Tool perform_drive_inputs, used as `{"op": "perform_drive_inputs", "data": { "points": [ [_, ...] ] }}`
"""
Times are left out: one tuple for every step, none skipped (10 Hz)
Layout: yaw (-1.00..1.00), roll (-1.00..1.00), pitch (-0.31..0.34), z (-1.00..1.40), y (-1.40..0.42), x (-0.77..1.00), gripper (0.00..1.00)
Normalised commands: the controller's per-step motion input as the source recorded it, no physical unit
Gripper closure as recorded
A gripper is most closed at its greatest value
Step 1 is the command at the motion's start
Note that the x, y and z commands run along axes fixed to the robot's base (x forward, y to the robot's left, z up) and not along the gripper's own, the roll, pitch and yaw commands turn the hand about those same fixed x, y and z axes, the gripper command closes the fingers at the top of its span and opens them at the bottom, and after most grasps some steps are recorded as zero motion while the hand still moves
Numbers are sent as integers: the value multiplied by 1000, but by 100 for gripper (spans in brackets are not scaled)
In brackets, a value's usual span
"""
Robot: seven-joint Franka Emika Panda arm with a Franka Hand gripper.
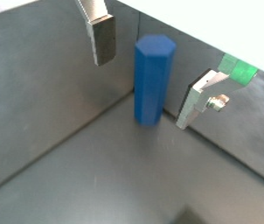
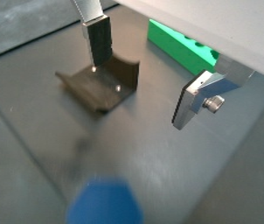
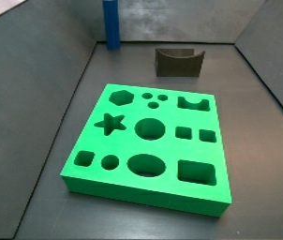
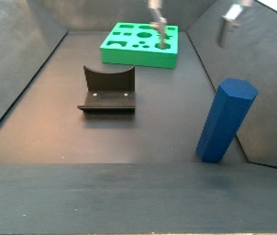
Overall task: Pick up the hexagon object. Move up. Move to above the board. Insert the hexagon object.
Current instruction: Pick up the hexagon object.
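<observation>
two spread end effector (image 1: 152, 74) fingers beside upright hexagon object (image 1: 152, 80), contact apparently none

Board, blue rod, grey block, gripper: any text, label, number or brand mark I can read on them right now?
None readable.
Board: only cut-out shapes, no lettering.
Hexagon object: plain blue.
Grey notched block: unmarked.
Gripper, open, either side of the hexagon object: bare silver fingers, no marking.

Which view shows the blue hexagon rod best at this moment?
A side view shows the hexagon rod best: whole, upright on the floor, facets clear. A wrist view also shows it whole, standing between the open gripper fingers, untouched. Another wrist view catches only its blurred top; another side view shows it small and cropped.
</observation>
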Motion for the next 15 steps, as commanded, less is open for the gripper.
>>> {"op": "perform_drive_inputs", "data": {
  "points": [
    [0,-96,-27,0,611,-494,0],
    [103,-83,-50,-46,600,-126,0],
    [154,-59,-80,-114,606,-131,0],
    [189,-44,-104,-194,563,-180,0],
    [229,-70,-151,-254,554,-123,0],
    [257,-71,-196,-380,491,0,0],
    [260,-43,-230,-491,414,0,0],
    [251,0,-230,-606,309,-29,0],
    [277,0,-250,-651,243,0,0],
    [334,0,-253,-711,109,0,0],
    [423,1,-244,-729,49,0,0],
    [506,20,-211,-714,0,91,0],
    [114,0,-140,-280,0,-94,0],
    [0,0,0,0,0,0,0],
    [0,0,0,0,0,0,100]
  ]
}}
